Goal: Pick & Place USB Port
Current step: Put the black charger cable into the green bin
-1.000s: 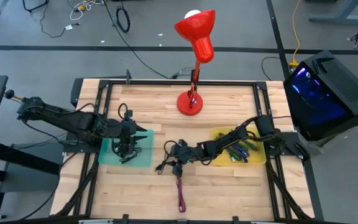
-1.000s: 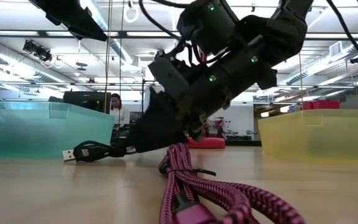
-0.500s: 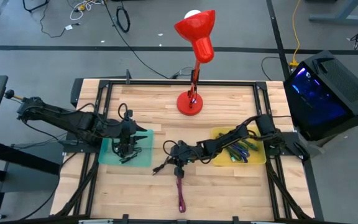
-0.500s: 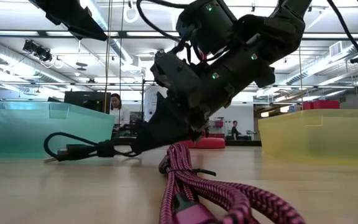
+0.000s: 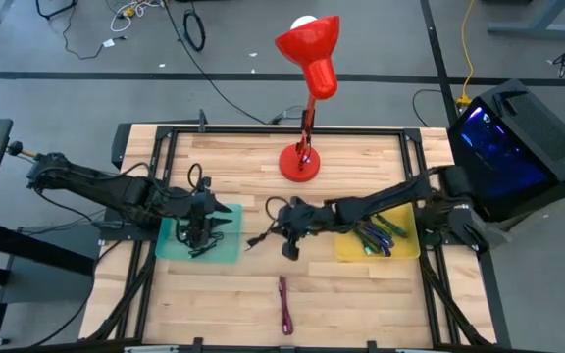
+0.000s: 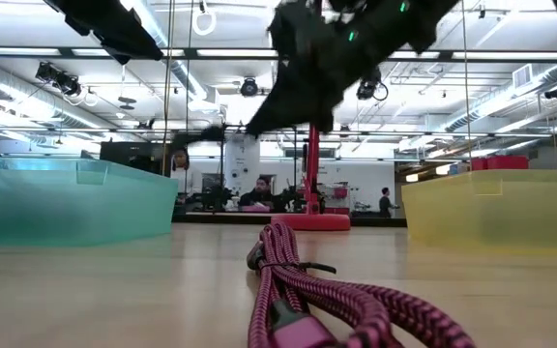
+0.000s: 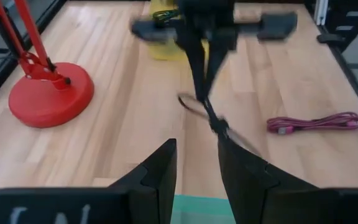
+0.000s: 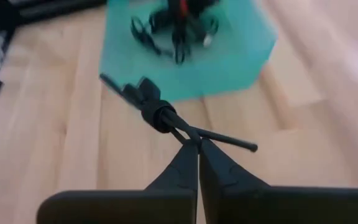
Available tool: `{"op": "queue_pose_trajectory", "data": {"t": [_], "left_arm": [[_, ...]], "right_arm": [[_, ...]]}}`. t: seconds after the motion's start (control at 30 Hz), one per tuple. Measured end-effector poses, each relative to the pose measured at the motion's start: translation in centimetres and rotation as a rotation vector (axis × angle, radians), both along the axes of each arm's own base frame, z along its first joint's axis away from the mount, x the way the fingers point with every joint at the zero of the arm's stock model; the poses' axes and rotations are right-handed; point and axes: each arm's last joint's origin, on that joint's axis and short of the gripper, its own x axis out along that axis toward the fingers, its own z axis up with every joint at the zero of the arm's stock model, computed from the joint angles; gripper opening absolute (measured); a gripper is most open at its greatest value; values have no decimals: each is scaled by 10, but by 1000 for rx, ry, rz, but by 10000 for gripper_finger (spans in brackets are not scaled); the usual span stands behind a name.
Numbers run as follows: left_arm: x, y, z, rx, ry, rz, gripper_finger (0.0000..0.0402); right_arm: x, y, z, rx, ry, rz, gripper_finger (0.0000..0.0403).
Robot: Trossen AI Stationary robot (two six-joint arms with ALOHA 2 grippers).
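Observation:
A black USB cable [image 8: 156, 110], coiled and tied into a bundle, hangs in the air between the teal tray [image 5: 226, 247] and the yellow tray [image 5: 410, 245]. My right gripper [image 5: 279, 226] is shut on it; in the low view the cable [image 6: 207, 135] shows blurred, high above the wood. My left gripper [image 7: 197, 171] stands open over the teal tray, where other black cables [image 5: 200, 235] lie, with nothing between its fingers. A magenta cable [image 5: 284, 304] lies near the table's front edge. My right gripper pinches a strand of the black cable [image 8: 180, 134] right beside its tied middle, only at the free ends of its two fingers [image 8: 185, 163]. The fingers reach in from the table's right, slanting down. The bundle hangs clear of the table, one end sticking out sideways [image 8: 238, 144].
A red desk lamp stands with its base [image 5: 300, 163] at the far middle. The yellow tray holds several coloured cables [image 5: 379, 235]. The magenta cable [image 6: 293, 290] lies close before the low camera. Bare wood lies between the two trays.
My right gripper has shut on the black cable, then risen and gone toward the far edge. The cable, which lay on the wood, now hangs lifted clear. The magenta cable has stayed on the table.

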Motion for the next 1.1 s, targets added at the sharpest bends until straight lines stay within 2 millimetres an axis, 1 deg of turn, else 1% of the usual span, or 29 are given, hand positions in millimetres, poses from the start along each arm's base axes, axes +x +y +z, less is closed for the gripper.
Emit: {"op": "queue_pose_trajectory", "data": {"t": [0.07, 0.17, 0.3, 0.43, 0.67, 0.8, 0.97, 1.1], "left_arm": [[1, 0, 0, -7, -7, 1, 124], [7, -2, 0, -14, -29, 2, 124], [21, -6, 0, -33, -87, -8, 124], [35, -8, -4, -43, -104, -4, 124], [56, -2, -28, -93, -2, 59, 124], [65, 1, -38, -114, 33, 56, 124], [71, 8, -45, -148, 58, 71, 124], [72, 13, -45, -146, 55, 91, 124]], "right_arm": [[-4, -5, 18, -23, -49, -5, 0], [-10, -12, 38, -42, -110, -17, 0], [-14, -19, 54, -85, -166, -62, 0], [-13, -20, 54, -88, -173, -60, 0], [-12, -21, 56, -99, -192, -53, 0], [-12, -21, 55, -100, -187, -49, 0], [-12, -20, 56, -98, -191, -46, 0], [-12, -21, 56, -98, -193, -47, 0]]}}
